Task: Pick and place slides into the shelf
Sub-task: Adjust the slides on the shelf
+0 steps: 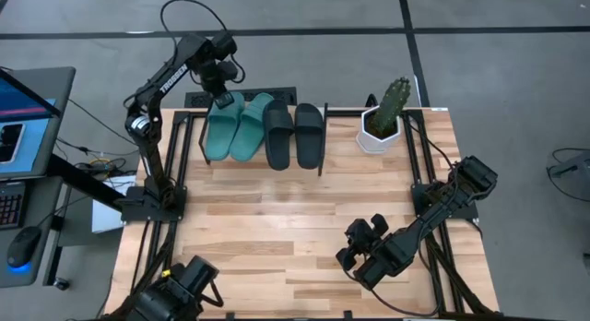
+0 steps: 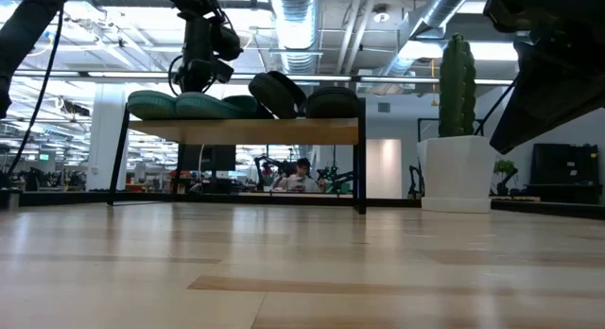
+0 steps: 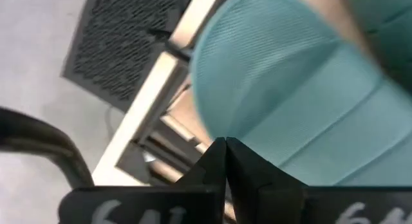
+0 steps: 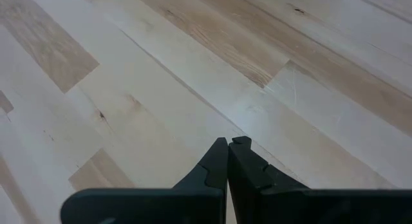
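All four slides are sitting on the shelf [image 1: 318, 113] at the table's far edge: the teal-green pair [image 1: 236, 125] side by side at the left end, the black pair [image 1: 295, 134] just beside them (in the low view one black slide [image 2: 276, 93] is leaning tilted against its neighbours rather than lying flat). Nothing is waiting on the tabletop [image 1: 277, 229], so the placing is looking finished, apart perhaps from straightening that tilted slide.

The left gripper [image 1: 221, 93] is hovering over the far end of the outer teal slide [image 3: 290, 89], its fingers pressed together and holding nothing. The right gripper [image 1: 352, 250] is hanging over the bare near part of the table, fingers likewise closed and empty. A potted cactus [image 1: 387, 113] is standing to the right of the shelf.
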